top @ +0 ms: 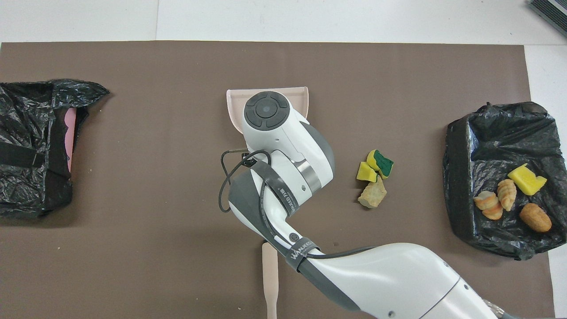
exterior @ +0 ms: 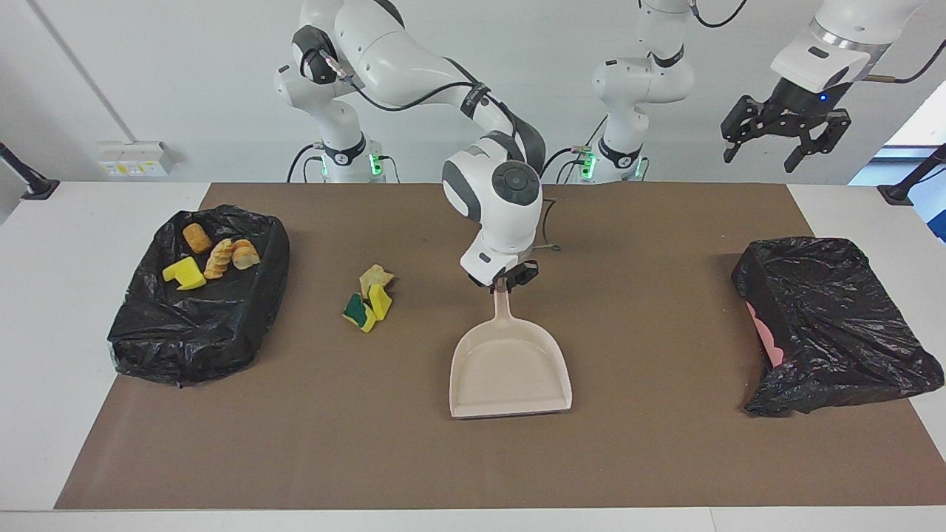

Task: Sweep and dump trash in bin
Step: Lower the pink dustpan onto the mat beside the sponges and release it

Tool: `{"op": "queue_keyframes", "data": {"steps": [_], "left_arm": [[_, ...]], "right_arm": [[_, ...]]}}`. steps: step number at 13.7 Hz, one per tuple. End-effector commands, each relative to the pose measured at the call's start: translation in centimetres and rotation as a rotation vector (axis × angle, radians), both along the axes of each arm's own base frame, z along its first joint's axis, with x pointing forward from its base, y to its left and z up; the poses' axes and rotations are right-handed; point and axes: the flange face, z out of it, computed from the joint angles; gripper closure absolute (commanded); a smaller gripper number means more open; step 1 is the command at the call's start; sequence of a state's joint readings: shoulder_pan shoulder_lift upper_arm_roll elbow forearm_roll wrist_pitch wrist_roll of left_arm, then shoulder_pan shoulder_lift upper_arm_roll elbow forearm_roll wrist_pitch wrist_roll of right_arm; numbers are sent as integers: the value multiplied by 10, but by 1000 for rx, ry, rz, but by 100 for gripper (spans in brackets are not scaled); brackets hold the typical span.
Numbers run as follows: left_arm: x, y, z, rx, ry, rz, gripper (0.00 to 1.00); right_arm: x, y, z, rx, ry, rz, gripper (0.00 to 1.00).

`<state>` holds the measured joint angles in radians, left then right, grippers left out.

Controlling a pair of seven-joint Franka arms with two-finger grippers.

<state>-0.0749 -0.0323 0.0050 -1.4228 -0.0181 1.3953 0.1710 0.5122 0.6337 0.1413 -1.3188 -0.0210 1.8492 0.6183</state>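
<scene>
My right gripper (exterior: 504, 281) is shut on the handle of the beige dustpan (exterior: 510, 369) over the middle of the brown mat. The pan's mouth points away from the robots, and I cannot tell whether it touches the mat. From above, only the pan's rim (top: 232, 99) shows past the right arm. Three pieces of loose trash (exterior: 369, 299) (top: 374, 177) lie on the mat between the pan and the black-lined bin (exterior: 199, 325) (top: 491, 133): two sponges and a tan chunk. Several more trash pieces (exterior: 214, 257) (top: 509, 195) lie in the bin. My left gripper (exterior: 785, 144) hangs open, high at the left arm's end, waiting.
The beige brush's handle (top: 269, 283) lies on the mat close to the robots, partly under the right arm. A second black bag (exterior: 835, 325) (top: 31, 146) with something pink inside sits at the left arm's end of the mat.
</scene>
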Motion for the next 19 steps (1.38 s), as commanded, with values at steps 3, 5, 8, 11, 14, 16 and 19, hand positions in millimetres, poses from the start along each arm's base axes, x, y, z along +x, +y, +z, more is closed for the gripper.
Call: {"op": "queue_keyframes", "data": {"steps": [3, 5, 8, 11, 14, 16, 19], "left_arm": [[-6, -2, 6, 24, 8, 21, 0], [-6, -2, 6, 24, 8, 23, 0], [-7, -1, 5, 26, 14, 26, 0], [-7, -2, 5, 24, 10, 37, 0], [-7, -4, 5, 23, 11, 59, 0], [-6, -17, 7, 15, -5, 52, 0], [-3, -37, 8, 9, -41, 20, 0]], "right_arm": [[2, 5, 2, 3, 1, -15, 59], [-1, 5, 23, 30, -9, -17, 0], [-21, -6, 66, 44, 4, -10, 0], [-49, -23, 98, 82, 91, -32, 0], [-83, -39, 118, 63, 131, 23, 0], [-119, -39, 126, 58, 150, 38, 0], [-183, -27, 107, 59, 159, 42, 0]]}}
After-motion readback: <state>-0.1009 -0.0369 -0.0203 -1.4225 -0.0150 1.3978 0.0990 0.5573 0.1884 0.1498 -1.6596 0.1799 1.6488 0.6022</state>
